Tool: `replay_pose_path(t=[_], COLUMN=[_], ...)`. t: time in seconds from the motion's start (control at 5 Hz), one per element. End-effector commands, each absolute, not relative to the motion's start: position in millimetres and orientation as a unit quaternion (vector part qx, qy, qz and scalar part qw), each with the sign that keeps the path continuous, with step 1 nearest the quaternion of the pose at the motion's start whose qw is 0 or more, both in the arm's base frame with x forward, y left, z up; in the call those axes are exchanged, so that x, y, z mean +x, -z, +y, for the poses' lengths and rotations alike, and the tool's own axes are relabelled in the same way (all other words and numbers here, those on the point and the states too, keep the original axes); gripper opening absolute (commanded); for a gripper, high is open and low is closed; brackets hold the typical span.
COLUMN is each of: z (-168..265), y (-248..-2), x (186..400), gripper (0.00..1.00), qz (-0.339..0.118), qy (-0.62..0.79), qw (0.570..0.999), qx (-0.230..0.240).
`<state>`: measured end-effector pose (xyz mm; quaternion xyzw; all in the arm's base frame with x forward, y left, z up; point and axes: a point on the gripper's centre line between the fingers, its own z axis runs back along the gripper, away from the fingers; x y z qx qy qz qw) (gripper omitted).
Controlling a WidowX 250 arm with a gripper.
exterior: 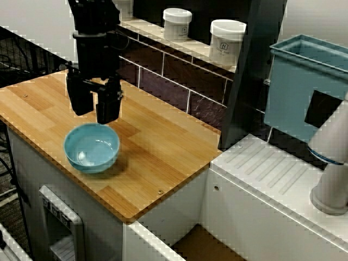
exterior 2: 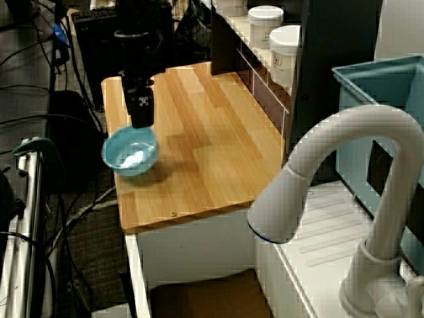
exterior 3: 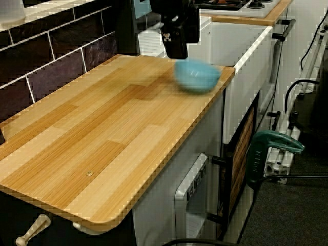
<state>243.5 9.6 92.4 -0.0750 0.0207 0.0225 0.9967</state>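
A light blue bowl [exterior: 92, 148] is tilted near the front edge of the wooden counter [exterior: 163, 147]. It holds nothing solid that I can make out. My black gripper [exterior: 95, 111] hangs just above and behind the bowl's far rim, fingers pointing down. The two fingers stand apart with nothing between them. In the view over the tap, the gripper [exterior 2: 141, 114] sits right above the bowl [exterior 2: 130, 151]. In the view along the counter, the gripper [exterior 3: 177, 45] is over the near rim of the bowl [exterior 3: 197, 75], which looks blurred.
Three white lidded jars [exterior: 227, 41] [exterior: 177, 23] stand on the tiled ledge behind the counter. A blue bin [exterior: 310, 81] and a white tap [exterior 2: 344, 172] are by the ribbed draining board [exterior: 272, 174]. A green clamp [exterior 3: 271, 148] sits beside the counter front.
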Motion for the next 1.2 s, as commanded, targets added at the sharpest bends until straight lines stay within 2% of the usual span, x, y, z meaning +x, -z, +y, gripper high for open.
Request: replay_pose_path(t=[0.0, 0.4, 0.6, 1.0], z=[10.4, 8.4, 14.5, 23.1], y=[-121.3, -114.9, -102.3, -80.2], x=[255.0, 247.6, 238.4, 224.9], gripper=[1.0, 1.0, 1.0, 1.0], qz=[-0.015, -0.013, -0.028, -0.027], qy=[-0.014, -0.01, -0.003, 0.011], qw=[0.997, 0.997, 0.998, 0.999], qx=[-0.078, -0.075, -0.064, -0.044])
